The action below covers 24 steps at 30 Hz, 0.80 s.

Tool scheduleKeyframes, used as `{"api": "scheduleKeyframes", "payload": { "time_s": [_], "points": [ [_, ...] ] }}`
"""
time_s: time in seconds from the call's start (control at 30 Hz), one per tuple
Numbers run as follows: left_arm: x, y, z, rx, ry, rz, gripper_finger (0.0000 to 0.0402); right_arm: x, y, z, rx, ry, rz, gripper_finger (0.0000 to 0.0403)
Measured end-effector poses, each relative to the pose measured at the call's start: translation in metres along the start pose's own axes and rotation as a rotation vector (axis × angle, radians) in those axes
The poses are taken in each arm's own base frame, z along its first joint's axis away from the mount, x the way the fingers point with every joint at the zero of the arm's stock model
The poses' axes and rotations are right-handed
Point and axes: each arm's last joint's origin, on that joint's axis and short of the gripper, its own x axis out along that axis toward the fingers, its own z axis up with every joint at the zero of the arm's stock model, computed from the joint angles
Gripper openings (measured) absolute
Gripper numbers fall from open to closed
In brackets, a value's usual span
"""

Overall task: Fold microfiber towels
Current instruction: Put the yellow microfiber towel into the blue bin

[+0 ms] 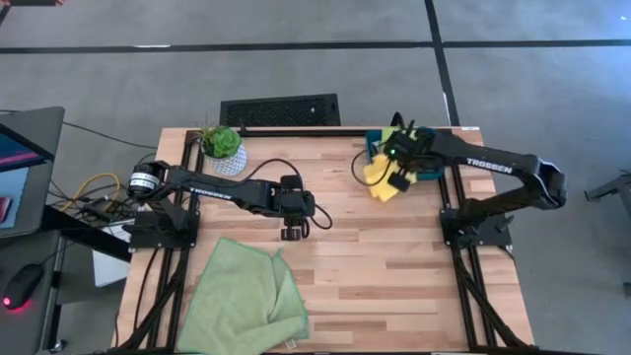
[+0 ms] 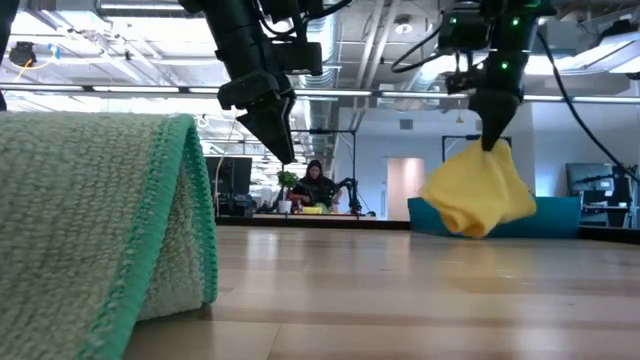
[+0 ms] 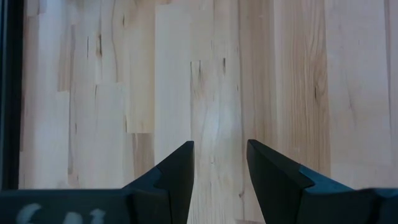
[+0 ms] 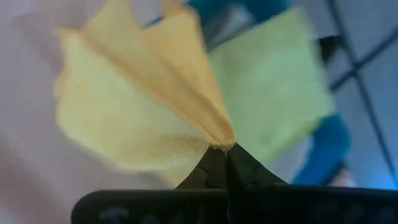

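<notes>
My right gripper [image 1: 399, 176] is shut on a yellow towel [image 2: 478, 190] above the table's far right part, next to the teal tray [image 1: 375, 148]. A lime green towel [image 4: 273, 81] lies in that tray. The larger pale green towel [image 1: 242, 301] lies folded at the near left, its folded edge [image 2: 195, 215] close to the low camera. My left gripper [image 3: 221, 168] hangs open above bare wood near the table's middle [image 1: 294, 232], with nothing between its fingers. My right gripper pinches a gathered bunch of the yellow towel [image 4: 219, 138] between its two fingertips, coming from above and pointing steeply down. The cloth fans out in folds from the pinch and hangs slack below the fingers [image 2: 490, 125], lifted clear of the table.
A small potted plant [image 1: 222, 146] stands at the far left of the table. A dark grille [image 1: 280, 109] lies beyond the far edge. Bare wood stretches between the two arms and along the near right. A person sits in the room far behind the table.
</notes>
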Motion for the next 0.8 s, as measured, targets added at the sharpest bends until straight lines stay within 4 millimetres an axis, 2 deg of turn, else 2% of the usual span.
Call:
{"api": "scheduleKeyframes", "payload": {
  "time_s": [0.17, 0.43, 0.67, 0.8],
  "points": [
    [0.000, 0.000, 0.000, 0.000, 0.000, 0.000, 0.0142, -0.002, -0.025, 0.003, 0.065, 0.002, -0.113, 0.0001],
    [0.000, 0.000, 0.000, 0.007, 0.000, 0.000, 0.0142, 0.017, -0.056, 0.006, 0.117, 0.035, -0.171, 0.0004],
    [0.000, 0.000, 0.000, 0.010, 0.000, 0.000, 0.0142, 0.041, -0.067, 0.016, 0.084, 0.062, -0.186, 0.0009],
    [0.000, 0.000, 0.000, 0.011, 0.000, 0.000, 0.0142, 0.049, -0.072, 0.022, 0.084, 0.062, -0.260, 0.0014]
  ]
}}
